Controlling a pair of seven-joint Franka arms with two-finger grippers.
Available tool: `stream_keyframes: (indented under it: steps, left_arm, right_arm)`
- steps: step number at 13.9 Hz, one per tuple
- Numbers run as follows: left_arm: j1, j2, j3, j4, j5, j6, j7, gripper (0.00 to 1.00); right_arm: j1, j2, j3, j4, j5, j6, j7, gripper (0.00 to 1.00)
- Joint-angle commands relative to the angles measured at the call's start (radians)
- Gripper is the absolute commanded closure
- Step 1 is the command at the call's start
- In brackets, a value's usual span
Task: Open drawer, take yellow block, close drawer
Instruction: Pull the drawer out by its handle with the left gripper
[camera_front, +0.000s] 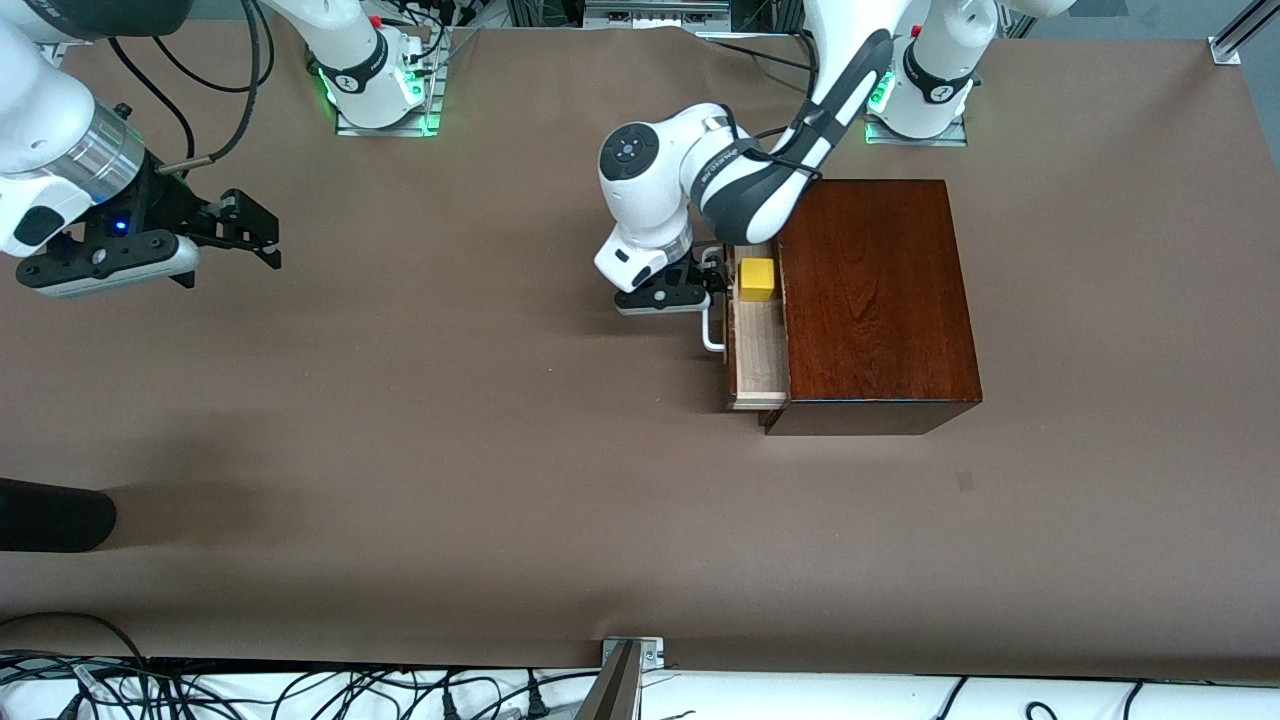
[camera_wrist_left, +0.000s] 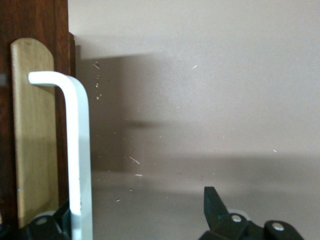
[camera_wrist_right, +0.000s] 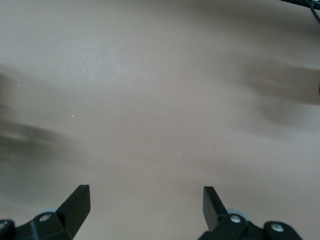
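Drawer (camera_front: 757, 345) is pulled partly out of the box (camera_front: 875, 300), toward the right arm's end of the table, and the block (camera_front: 757, 279) sits inside it, in the part farther from the front camera. My left gripper (camera_front: 712, 283) is at the handle (camera_front: 711, 320), fingers spread w/ the white bar between them; in the left wrist view one finger (camera_wrist_left: 216, 204) stands apart from the bar, so I think it is not pinched. My right gripper (camera_front: 262, 233) waits over bare table near its own end, fingers spread, holding nothing. I judge the block light, stiff, smooth-faced, approx. half as wide as my open gripper: best to take it on two opposite flat faces, from above. The drawer should slide stiffly; pull or push it by the handle's middle. Count: 1 drawer, 1 block, 1 box, 1 handle, 2 grippers.
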Motion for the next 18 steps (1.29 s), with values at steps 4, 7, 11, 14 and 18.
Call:
stream_keyframes:
  steps: [4, 7, 11, 14, 18]
  left_arm:
    - [-0.062, 0.039, -0.015, 0.144, -0.047, -0.144, 0.052, 0.00]
    - [-0.083, 0.039, -0.018, 0.235, -0.052, -0.280, 0.066, 0.00]
    - [-0.054, -0.033, -0.009, 0.309, -0.057, -0.402, 0.084, 0.00]
    - [0.054, -0.111, -0.018, 0.309, -0.057, -0.511, 0.177, 0.00]
    - [0.304, -0.193, -0.017, 0.307, -0.166, -0.628, 0.458, 0.00]
  right_arm:
    - [-0.004, 0.003, 0.004, 0.016, -0.008, 0.020, 0.011, 0.00]
    - [0.000, 0.003, 0.006, 0.016, -0.011, 0.020, 0.009, 0.00]
    - [-0.004, 0.011, 0.006, 0.016, 0.003, 0.022, 0.011, 0.00]
    - [-0.003, 0.011, 0.006, 0.016, 0.004, 0.022, 0.012, 0.00]
    - [0.003, 0.020, 0.007, 0.014, 0.004, 0.025, 0.014, 0.00]
